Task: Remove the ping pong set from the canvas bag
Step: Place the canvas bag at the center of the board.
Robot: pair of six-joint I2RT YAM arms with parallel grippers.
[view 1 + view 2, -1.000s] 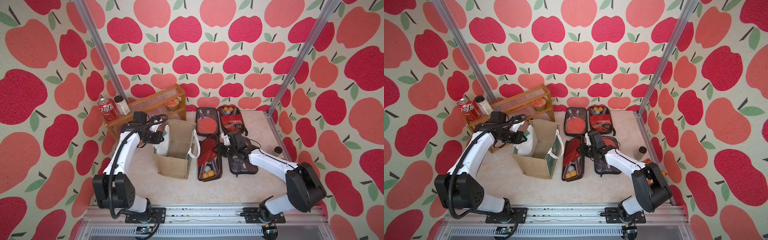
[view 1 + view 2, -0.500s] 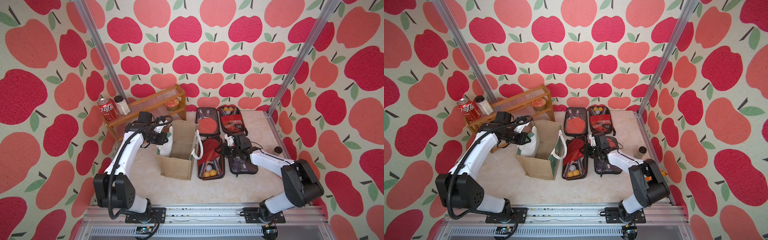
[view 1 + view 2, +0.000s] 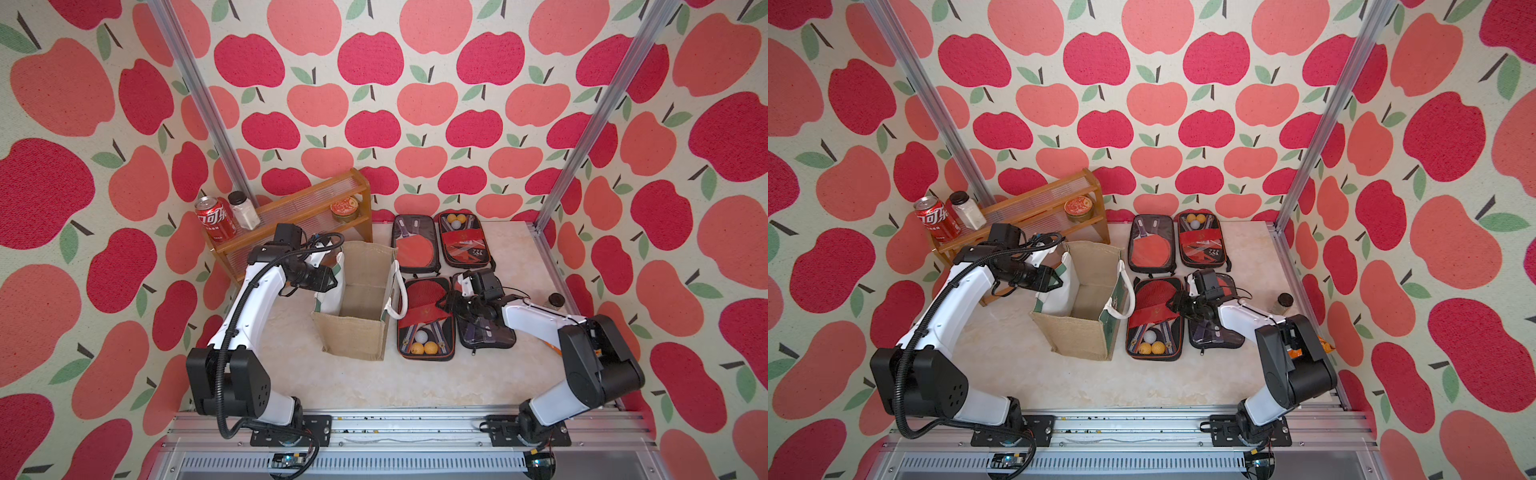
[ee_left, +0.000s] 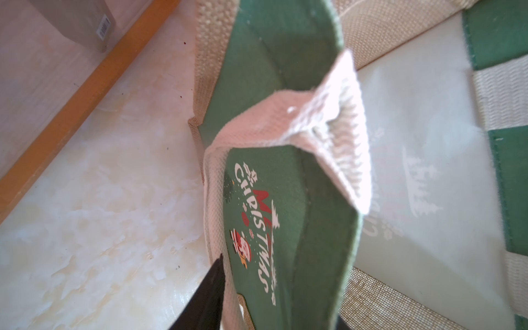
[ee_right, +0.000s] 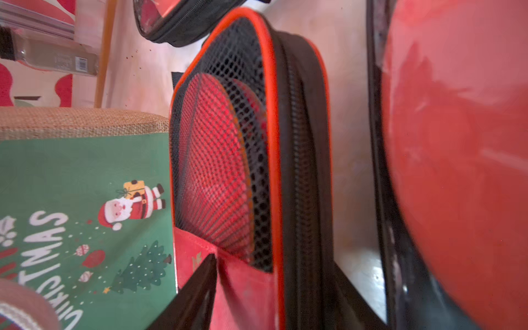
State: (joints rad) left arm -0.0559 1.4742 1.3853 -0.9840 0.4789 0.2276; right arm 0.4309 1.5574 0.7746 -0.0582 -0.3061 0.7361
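The canvas bag (image 3: 353, 336) (image 3: 1075, 336) stands upright with its mouth open, and I see nothing inside it. Beside it, to the right, the ping pong set (image 3: 424, 320) (image 3: 1154, 320) lies flat on the table, a red mesh case holding paddles and balls. My right gripper (image 3: 451, 301) (image 5: 274, 265) is open, one jaw on each side of the set's edge (image 5: 300, 171). My left gripper (image 3: 332, 278) (image 4: 280, 291) is open too, its jaws either side of the bag's folded green and white side panel (image 4: 257, 71).
Two more paddle cases (image 3: 415, 245) (image 3: 463, 239) lie at the back, and a clear one (image 3: 484, 336) lies under my right arm. A wooden shelf (image 3: 299, 208) at the back left carries a cola can (image 3: 214, 218), a spice jar (image 3: 243, 210) and a tin (image 3: 345, 207). A small jar (image 3: 555, 300) stands at the right edge.
Both grippers' jaws have widened. The bag has shifted a little to the right. The ping pong set, tilted beside the bag a second ago, now lies flat.
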